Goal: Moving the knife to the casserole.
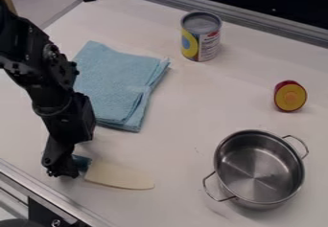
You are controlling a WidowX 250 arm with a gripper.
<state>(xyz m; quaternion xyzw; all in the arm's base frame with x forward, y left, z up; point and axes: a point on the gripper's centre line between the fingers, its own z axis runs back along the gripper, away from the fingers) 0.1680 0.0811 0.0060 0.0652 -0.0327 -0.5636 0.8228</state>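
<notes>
Camera view shows the black gripper (63, 171) hanging down at the lower left of the pale table (173, 111), its tip low beside the near metal rail (38, 192). The knife (118, 175) is right there with it: the dark blue handle (82, 162) meets the claw, its far end hidden, and the cream blade points right, toward the casserole (259, 168). Whether the claw is apart, together or clamped on the handle cannot be told from this side.

The casserole, a shiny metal pot with two loop handles, stands upright at the lower right — without a lid, and well apart from the knife. Above it sits a small red object with a yellow face (290, 96). A folded light-blue cloth (115, 80) lies just right of the arm (48, 73), and beyond the cloth's upper right corner a tin can (201, 37) stands upright — grey on top, with yellow and blue on its side.
</notes>
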